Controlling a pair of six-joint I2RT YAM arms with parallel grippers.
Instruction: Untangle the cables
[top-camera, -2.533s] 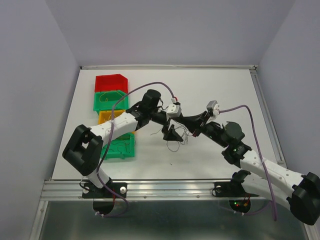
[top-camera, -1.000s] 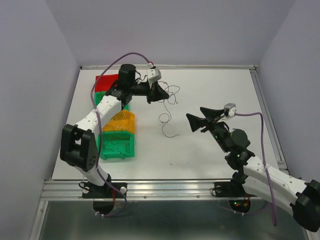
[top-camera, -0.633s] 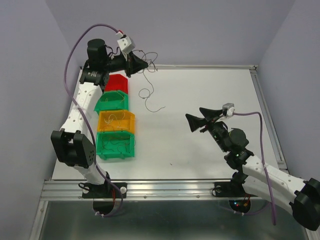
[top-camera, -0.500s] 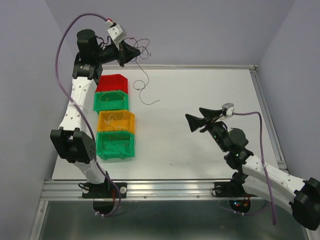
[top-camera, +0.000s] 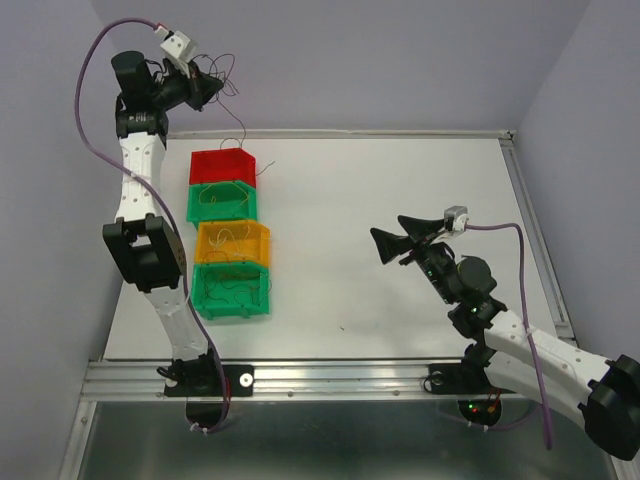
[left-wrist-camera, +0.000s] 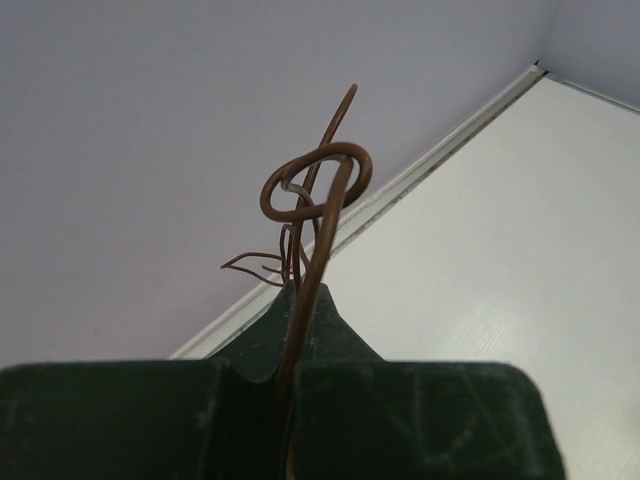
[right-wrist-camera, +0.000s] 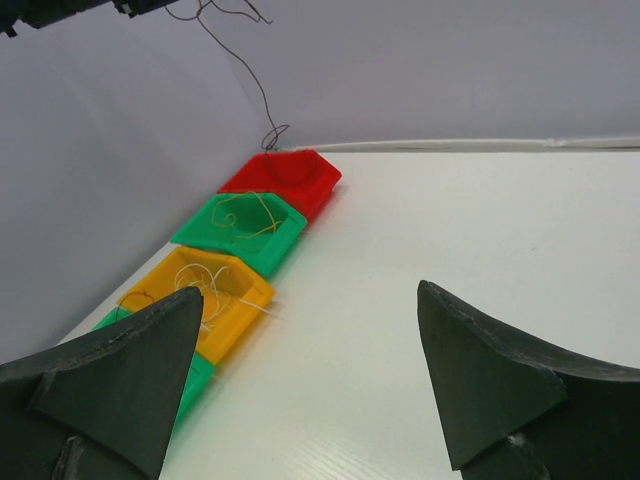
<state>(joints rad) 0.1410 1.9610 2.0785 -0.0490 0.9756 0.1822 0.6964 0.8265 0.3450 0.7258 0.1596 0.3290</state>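
Pinched in the left gripper, the cables are held high in the air past the far left corner of the table, against the wall. The jaws are closed tight on a brown wire that rises between them and curls into a loop just beyond the tips. Thinner wires (one pale, the rest dark) are bunched behind the loop.

One strand hangs from this bunch, and a curl in it lies right at the far rim of the red bin. Whether it touches the rim cannot be told.

Four bins stand in a row along the left side. Nearer than the red one come a green bin with yellow wire in it, an orange bin with whitish wire, and a second green one with thin wires too.

The right gripper hovers over the right half of the table, well apart from the bins. Its jaws are spread wide and hold nothing.
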